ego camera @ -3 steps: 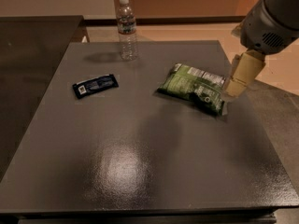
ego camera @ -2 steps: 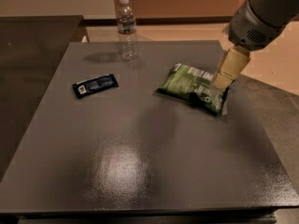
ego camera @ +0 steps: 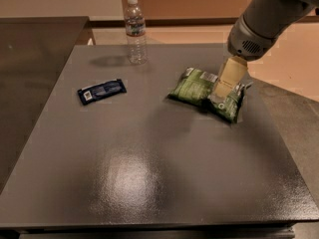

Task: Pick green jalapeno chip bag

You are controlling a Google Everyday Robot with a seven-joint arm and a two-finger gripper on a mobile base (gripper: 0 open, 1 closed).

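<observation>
Green and crinkly, the puffy chip bag is lying on the glossy dark table. The tan gripper is reaching down over the bag's right half and hiding part of it. Whether the gripper is open or closed cannot be told. A flat blue packet is lying left of the bag, and a clear plastic bottle is standing behind and left of it. The grey arm is being cut off at the top edge.

We have our gripper right over the green jalapeno chip bag, at the right rear of the table. The upright water bottle stands well apart behind-left, the flat blue packet farther left. Bare tabletop surrounds the bag.
</observation>
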